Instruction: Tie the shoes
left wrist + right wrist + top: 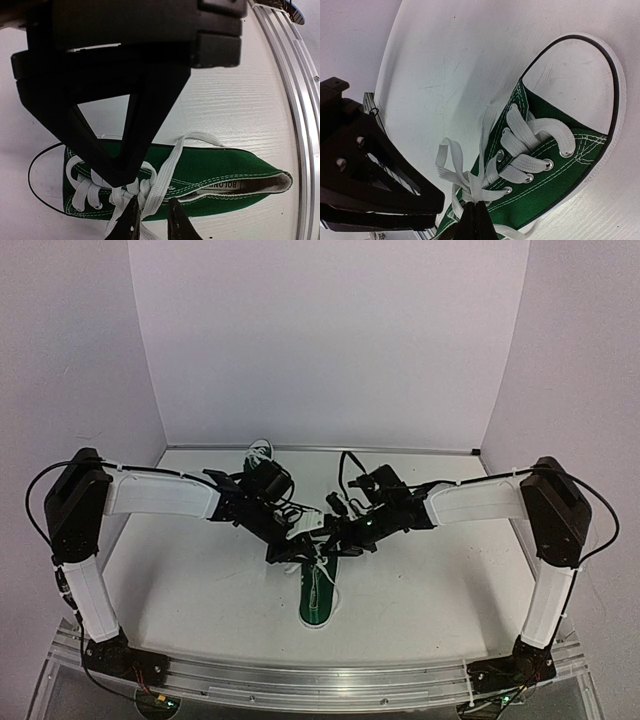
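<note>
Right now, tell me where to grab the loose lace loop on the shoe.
Pinch the lace loop at its flat middle, coming from the tongue side. It stands free of the green shoe, while its base is crowded by the knot and the right fingers.

1 shoe [318, 598] mid-table [420, 580]; another [259, 452] behind, left

Insole label [226, 185] in shoe [215, 167] — reads "BOLON…", cut off.

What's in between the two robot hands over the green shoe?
The shoe's white laces, bunched at a crossing. The right wrist view shows the right end effector pinching them; the left wrist view shows the left end effector meeting them on the green sneaker.
</note>
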Controlling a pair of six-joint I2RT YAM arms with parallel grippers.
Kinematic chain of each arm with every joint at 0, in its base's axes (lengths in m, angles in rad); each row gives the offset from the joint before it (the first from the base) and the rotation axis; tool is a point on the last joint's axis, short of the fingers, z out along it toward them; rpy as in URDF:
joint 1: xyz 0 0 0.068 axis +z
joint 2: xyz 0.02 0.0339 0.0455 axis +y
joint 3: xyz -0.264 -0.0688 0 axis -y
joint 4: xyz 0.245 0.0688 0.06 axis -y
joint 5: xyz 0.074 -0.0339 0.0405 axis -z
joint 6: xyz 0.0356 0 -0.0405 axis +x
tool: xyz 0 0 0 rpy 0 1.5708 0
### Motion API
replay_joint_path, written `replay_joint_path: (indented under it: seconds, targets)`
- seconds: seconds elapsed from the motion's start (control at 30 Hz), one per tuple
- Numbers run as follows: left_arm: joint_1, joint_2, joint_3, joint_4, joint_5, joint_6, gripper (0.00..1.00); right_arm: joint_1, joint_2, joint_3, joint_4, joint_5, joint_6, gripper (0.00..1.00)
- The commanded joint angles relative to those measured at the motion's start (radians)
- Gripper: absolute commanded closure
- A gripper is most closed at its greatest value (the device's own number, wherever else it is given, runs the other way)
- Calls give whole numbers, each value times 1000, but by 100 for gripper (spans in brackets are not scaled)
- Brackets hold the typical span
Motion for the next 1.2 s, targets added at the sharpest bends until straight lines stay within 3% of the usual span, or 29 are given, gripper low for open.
replay_joint_path:
  seconds: [0.0, 0.2, 0.5, 1.17]
  targets:
    - [3, 28, 52, -34, 27, 24, 80, -8, 19, 1, 24, -4, -3, 100]
    - [4, 68, 78, -69, 15, 31, 82, -10, 21, 3, 24, -8, -4, 100]
    - [4, 20, 57, -12, 14, -23, 100, -10, 14, 3, 24, -14, -6, 100]
    - [4, -11, -71, 208, -59, -181, 100, -10, -10, 3, 27, -3, 12, 100]
